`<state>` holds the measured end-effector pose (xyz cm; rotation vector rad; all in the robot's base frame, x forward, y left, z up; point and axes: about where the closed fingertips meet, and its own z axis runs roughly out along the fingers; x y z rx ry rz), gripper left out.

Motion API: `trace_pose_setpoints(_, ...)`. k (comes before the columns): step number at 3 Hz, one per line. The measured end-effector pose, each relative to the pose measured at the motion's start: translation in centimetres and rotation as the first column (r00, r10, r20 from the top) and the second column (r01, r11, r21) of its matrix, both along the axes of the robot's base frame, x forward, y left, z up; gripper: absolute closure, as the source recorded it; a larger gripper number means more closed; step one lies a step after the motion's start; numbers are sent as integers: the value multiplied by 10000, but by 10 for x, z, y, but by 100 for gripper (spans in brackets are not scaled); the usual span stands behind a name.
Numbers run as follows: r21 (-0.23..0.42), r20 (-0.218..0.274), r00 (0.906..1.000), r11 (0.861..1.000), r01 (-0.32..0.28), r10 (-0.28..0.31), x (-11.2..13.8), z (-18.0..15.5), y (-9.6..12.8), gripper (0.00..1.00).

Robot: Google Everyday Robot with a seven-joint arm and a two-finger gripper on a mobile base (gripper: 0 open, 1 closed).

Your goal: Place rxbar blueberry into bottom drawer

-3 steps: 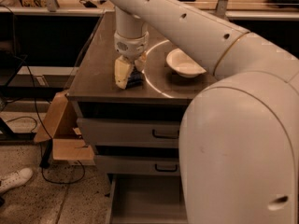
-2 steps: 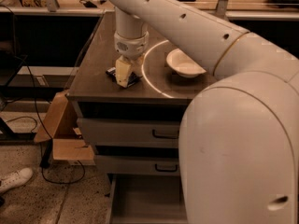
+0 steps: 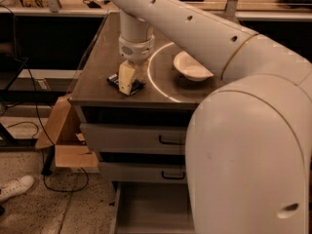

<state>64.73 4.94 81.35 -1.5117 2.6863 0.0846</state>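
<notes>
The rxbar blueberry [image 3: 114,80] is a small dark flat wrapper lying on the brown cabinet top [image 3: 97,82] near its front left. My gripper [image 3: 127,80] points straight down on top of the bar and covers its middle; dark ends of the bar show on both sides. The bottom drawer [image 3: 146,208] is the lowest grey drawer, pulled out and open below the two upper drawers. My arm hides its right part.
A white bowl [image 3: 191,67] sits on the cabinet top to the right of the gripper. Two shut upper drawers with black handles [image 3: 170,141] are below the top. A cardboard box [image 3: 61,135], cables and a white shoe [image 3: 14,186] lie on the floor at left.
The gripper has stayed over the bar with a slight shift. The bar's left end now shows beside it; before, only the dark part to the right showed.
</notes>
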Motion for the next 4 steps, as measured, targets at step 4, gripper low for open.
trace_pose_setpoints(4, 471, 1725, 9846, 9982, -370, 283, -40, 44, -8, 100)
